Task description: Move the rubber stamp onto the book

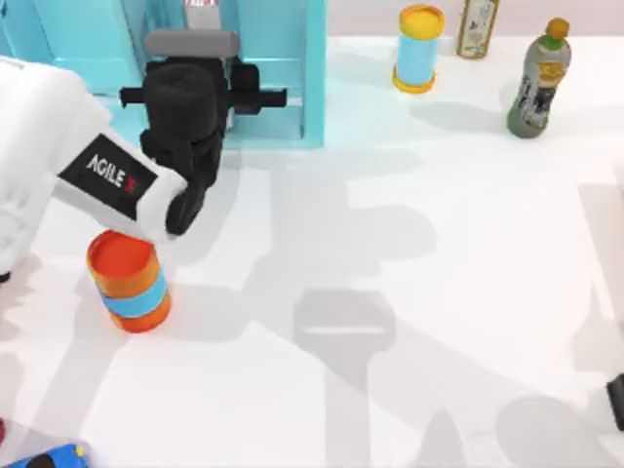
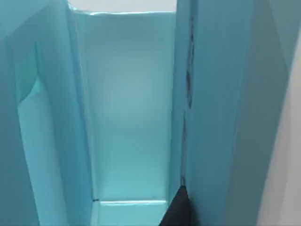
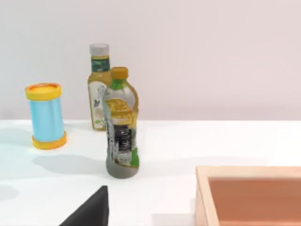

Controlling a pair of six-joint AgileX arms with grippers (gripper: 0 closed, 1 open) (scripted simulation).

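White tabletop (image 1: 409, 292) carries the whole scene, with a pale wall behind it in the right wrist view. Left gripper (image 1: 195, 58) sits at the rear left of the table, reaching into the light-blue shelf unit (image 1: 283, 68); whether its fingers are apart or together cannot be told, as the black wrist body covers them from above. From the left wrist camera, the shelf's blue walls and a back panel (image 2: 127, 103) stand close ahead, with one dark fingertip (image 2: 176, 212) against the inner partition. Nearer the front left, just beside the left arm's white link, an orange can with a blue band (image 1: 129, 283) stands upright. At the front left corner a blue object (image 1: 54, 456) is partly cut off by the frame edge. Across the rear right stand a blue cylinder with yellow caps (image 1: 419, 49), a tall bottle (image 1: 478, 27) and a green-labelled bottle with an orange cap (image 1: 539, 83), well apart from the shelf. Right arm (image 1: 616, 400) is parked at the right edge. Its wrist camera records the same three containers and a wooden tray corner (image 3: 249, 193). Neither stamp nor book can be located.
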